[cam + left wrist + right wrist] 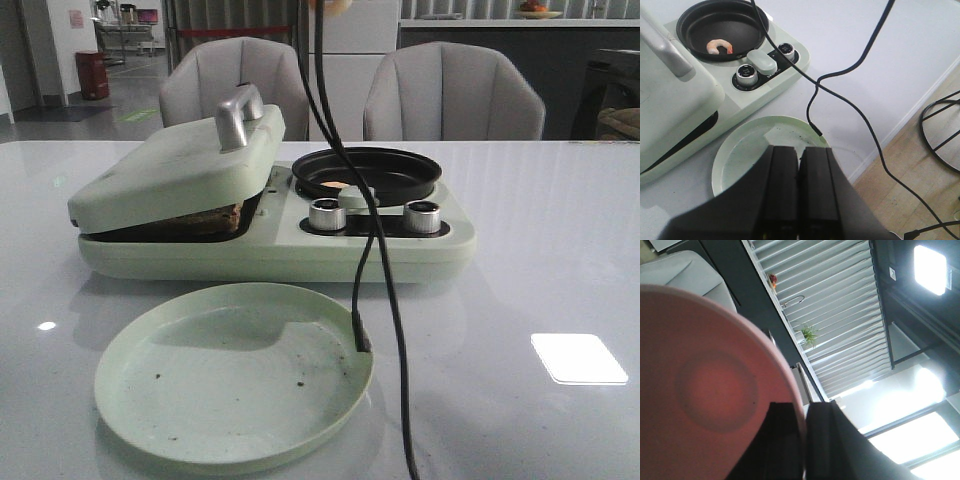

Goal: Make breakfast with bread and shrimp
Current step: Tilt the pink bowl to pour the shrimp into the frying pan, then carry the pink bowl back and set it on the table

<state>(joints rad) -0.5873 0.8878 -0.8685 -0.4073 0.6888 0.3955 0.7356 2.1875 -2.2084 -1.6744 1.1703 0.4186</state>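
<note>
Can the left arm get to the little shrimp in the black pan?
Probably yes. The shrimp lies alone in the open black pan, with no lid over it. The left arm's fingers are nearly shut and probably hold something small. Only a thin black cable hangs nearby and might brush the arm.

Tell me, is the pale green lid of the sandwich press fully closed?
No. The pale green lid rests tilted, propped on brown bread visible in the gap.

front: low, across table | left wrist: down, shares plate (235,375) (755,145) | right wrist: upward, close under pink dish (705,390)
</note>
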